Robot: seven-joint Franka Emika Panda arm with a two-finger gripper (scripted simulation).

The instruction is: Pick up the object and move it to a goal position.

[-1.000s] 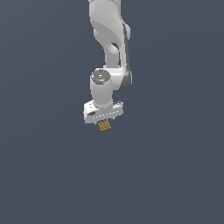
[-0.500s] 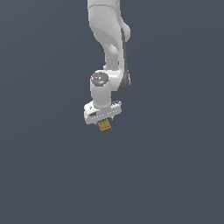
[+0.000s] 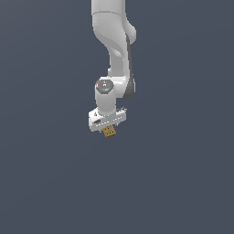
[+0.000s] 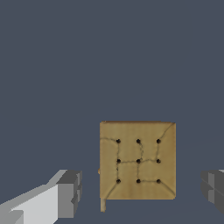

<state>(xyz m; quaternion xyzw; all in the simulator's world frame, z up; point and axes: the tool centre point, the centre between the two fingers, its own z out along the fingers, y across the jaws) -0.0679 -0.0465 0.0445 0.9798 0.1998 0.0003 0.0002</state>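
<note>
A: Shifting at all since a second ago?
B: Barely. Still hovering directly over the object [image 3: 109,132], just below frame centre.
A: Gripping yet?
B: No. Keeping the fingers [image 4: 70,192] spread, straddling it with gaps on both sides. Probably settling before closing.

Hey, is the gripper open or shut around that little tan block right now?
Open. In the wrist view the gripper has both fingers standing apart from the tan block, with a gap on each side.
</note>
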